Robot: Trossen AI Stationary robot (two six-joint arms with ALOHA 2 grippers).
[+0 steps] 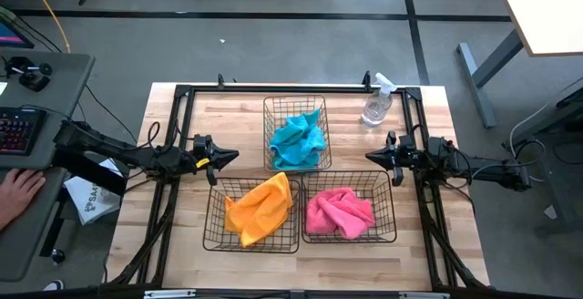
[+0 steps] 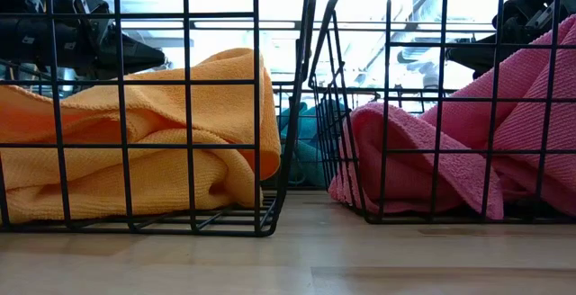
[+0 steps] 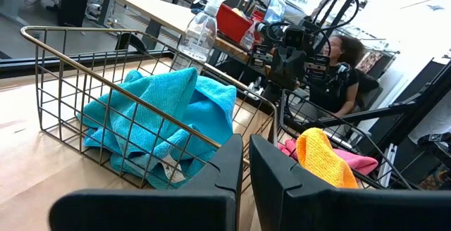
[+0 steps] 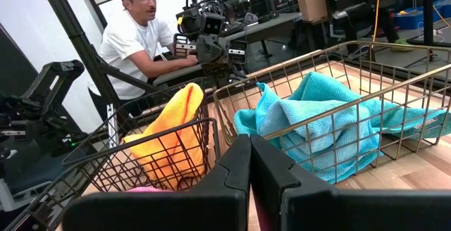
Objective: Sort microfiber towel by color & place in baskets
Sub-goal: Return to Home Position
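Note:
Three dark wire baskets stand on the wooden table. The far basket (image 1: 296,133) holds a blue towel (image 1: 300,140). The near left basket (image 1: 252,213) holds an orange towel (image 1: 261,208), whose peak rises above the rim. The near right basket (image 1: 349,207) holds a pink towel (image 1: 340,212). My left gripper (image 1: 232,156) hovers left of the far basket, shut and empty. My right gripper (image 1: 372,155) hovers right of that basket, also shut and empty. In the low view the orange towel (image 2: 135,142) and pink towel (image 2: 450,142) lie heaped on their basket floors.
A clear plastic spray bottle (image 1: 376,106) stands near the table's far right corner. A black frame (image 1: 291,89) runs around the table. A person's hand (image 1: 18,190) rests at a desk left of the table, and a person (image 4: 141,34) sits beyond it.

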